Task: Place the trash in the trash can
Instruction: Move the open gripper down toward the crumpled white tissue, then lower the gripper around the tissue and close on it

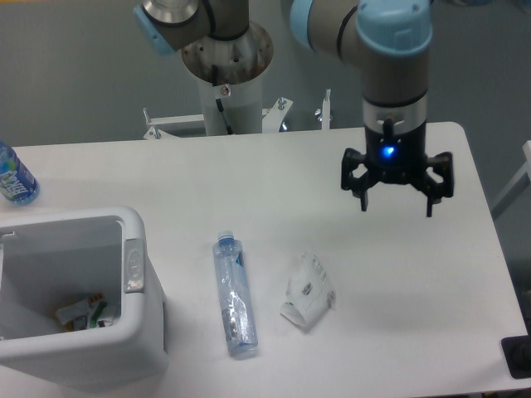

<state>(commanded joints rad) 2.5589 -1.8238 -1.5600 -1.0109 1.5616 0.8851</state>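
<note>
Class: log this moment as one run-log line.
pincer: open, above table | bottle: on table | packet: on table | bin: neither inside

Trash can point(133, 265) cropped left; packet point(307, 290) print unreadable

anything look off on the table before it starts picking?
Only the expected mess: a clear bottle lies on its side and a crumpled white packet sits beside it, both outside the white bin. A blue-tinted bottle sits at the far left edge, partly cut off. No spill visible. The pincer hangs open, empty.
</note>
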